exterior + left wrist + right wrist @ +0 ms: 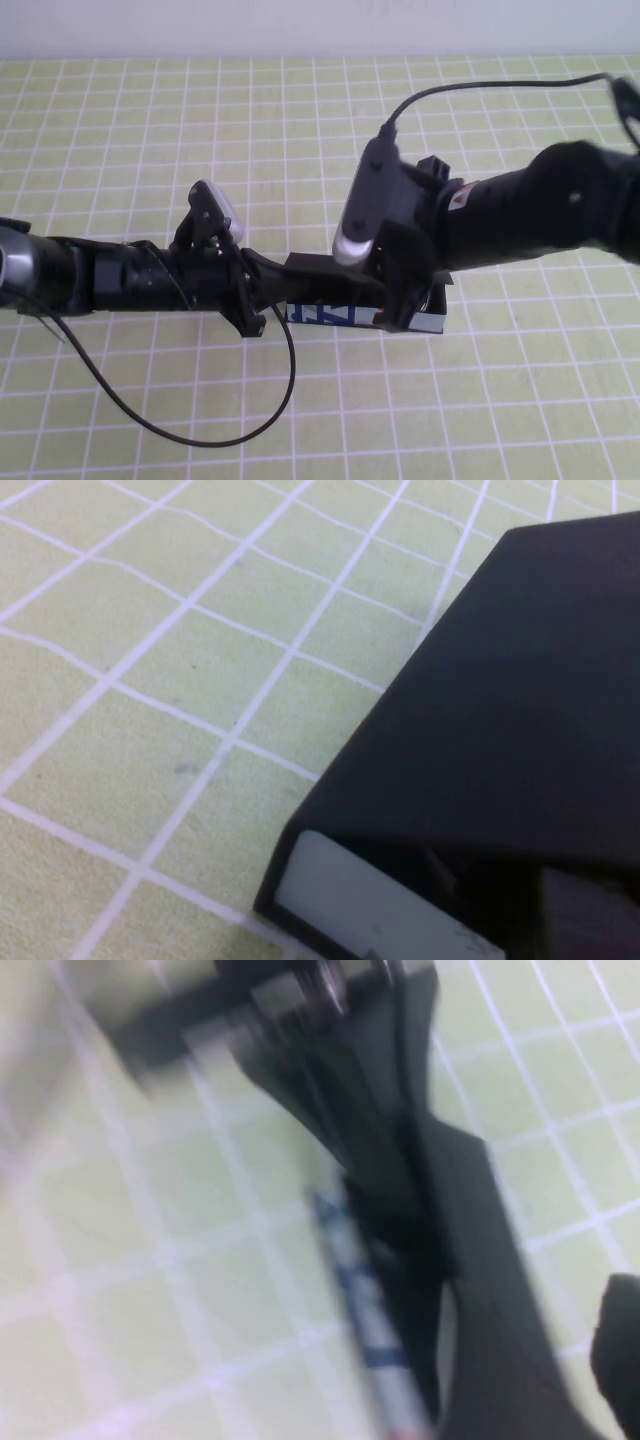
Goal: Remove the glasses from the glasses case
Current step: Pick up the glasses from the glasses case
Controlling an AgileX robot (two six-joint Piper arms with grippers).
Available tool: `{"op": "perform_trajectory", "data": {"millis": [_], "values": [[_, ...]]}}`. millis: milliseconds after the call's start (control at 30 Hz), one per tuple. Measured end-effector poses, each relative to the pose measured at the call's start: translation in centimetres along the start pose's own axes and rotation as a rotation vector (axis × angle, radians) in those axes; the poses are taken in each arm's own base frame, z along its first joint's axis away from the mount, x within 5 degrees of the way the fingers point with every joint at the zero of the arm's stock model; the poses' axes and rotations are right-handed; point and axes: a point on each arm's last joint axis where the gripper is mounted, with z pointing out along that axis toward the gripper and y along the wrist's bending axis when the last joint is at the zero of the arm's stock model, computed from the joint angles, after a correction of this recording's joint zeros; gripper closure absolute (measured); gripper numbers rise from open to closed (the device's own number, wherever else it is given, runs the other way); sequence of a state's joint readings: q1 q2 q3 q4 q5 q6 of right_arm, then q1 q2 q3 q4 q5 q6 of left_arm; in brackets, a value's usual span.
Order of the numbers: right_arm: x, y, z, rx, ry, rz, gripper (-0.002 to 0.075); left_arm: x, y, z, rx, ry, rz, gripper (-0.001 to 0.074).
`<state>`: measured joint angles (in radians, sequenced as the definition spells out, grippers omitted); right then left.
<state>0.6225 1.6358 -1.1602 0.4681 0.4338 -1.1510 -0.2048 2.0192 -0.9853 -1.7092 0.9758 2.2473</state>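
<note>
The glasses case [345,316] lies at the table's middle, matte black with a blue and white printed front. My left gripper [272,296] is at the case's left end; in the left wrist view the black lid [500,700] fills the right of the frame from very close, a pale side [350,900] below it. My right gripper [408,292] hangs over the case's right half, open, one finger in front of it and one behind. In the blurred right wrist view the lid [480,1290] stands slightly raised above the printed side [365,1310]. The glasses are hidden.
A green mat with a white grid [150,130] covers the table. A black cable [200,425] loops from the left arm over the near mat. Another cable [480,90] runs from the right wrist camera to the far right.
</note>
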Motion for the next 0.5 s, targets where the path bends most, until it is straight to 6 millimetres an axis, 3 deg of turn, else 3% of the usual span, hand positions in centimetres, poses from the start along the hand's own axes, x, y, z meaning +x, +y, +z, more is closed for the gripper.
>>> {"op": "perform_trajectory", "data": {"millis": [100, 200, 333, 500], "values": [[-0.8, 1.0, -1.9, -0.097, -0.02, 0.174, 0.0573, 0.0, 0.0, 0.0, 0.0, 0.0, -0.009, 0.0739], [-0.6, 2.0, -2.1, -0.203, 0.031, 0.335, 0.0685, 0.0, 0.0, 0.0, 0.0, 0.0, -0.016, 0.0739], [0.6, 2.2, -0.1, -0.222, 0.123, 0.468, 0.0731, 0.0, 0.0, 0.0, 0.0, 0.0, -0.02, 0.0739], [2.6, 1.3, 3.3, -0.099, 0.191, 0.61, 0.0741, 0.0, 0.0, 0.0, 0.0, 0.0, -0.035, 0.0739]]}}
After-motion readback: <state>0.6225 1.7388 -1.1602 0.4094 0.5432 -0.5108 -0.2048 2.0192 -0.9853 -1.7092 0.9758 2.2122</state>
